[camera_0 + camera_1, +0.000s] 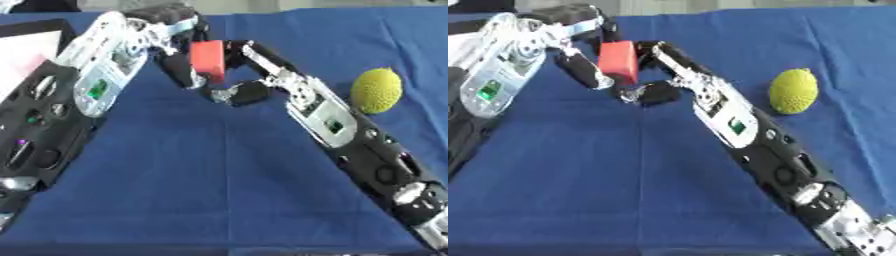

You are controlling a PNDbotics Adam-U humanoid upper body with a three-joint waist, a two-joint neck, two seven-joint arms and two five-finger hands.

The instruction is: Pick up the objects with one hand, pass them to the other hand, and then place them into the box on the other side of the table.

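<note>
- Your left hand (175, 47) and right hand (249, 70) met above the far middle of the blue-covered bench (219, 175), with the red block (208, 61) between them.
- Your left hand had its fingers curled around the block's left side, one dark finger running down beside it.
- Your right hand reached in from the block's right; its upper fingers lay against the block and its thumb (236, 94) curled below. You could not tell from these views whether it was truly pinching the block.
- The block was clear of the bench, upright, carried between the two hands.
- A yellow bumpy ball (793, 91) lay on the bench to the right of your right forearm, apart from it.
</note>
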